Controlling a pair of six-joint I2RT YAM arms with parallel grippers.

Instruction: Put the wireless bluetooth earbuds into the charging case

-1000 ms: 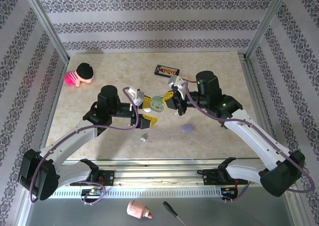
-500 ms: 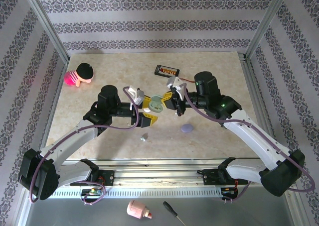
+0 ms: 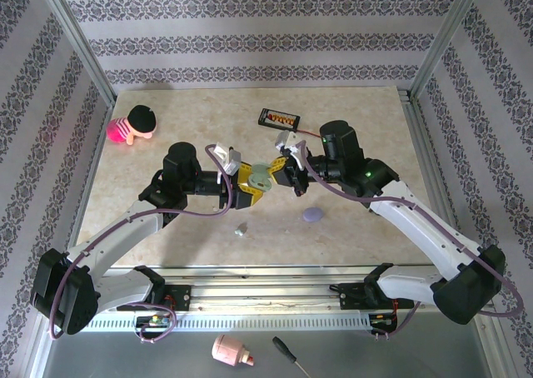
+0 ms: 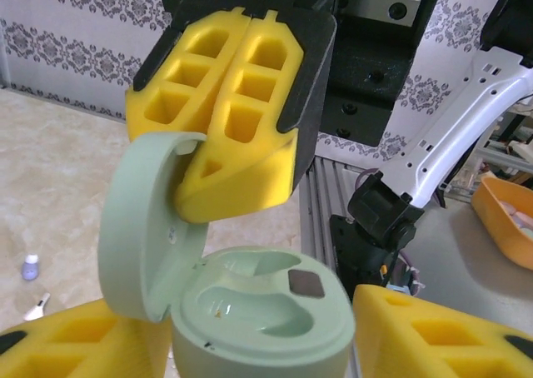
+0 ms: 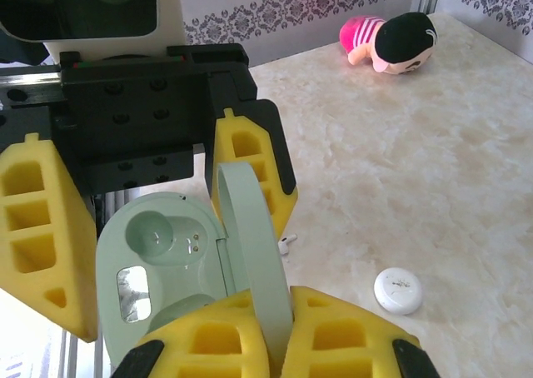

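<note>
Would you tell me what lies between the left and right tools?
The open mint case: the top view shows it between the left tool and right tool, its lid between the right tool's fingers in the right wrist view.

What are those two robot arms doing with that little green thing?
Both arms hold one mint-green charging case up off the table. The left gripper clamps its base, and the right gripper pinches the open lid. The earbud slots look empty, and a white earbud lies on the table below.
</note>
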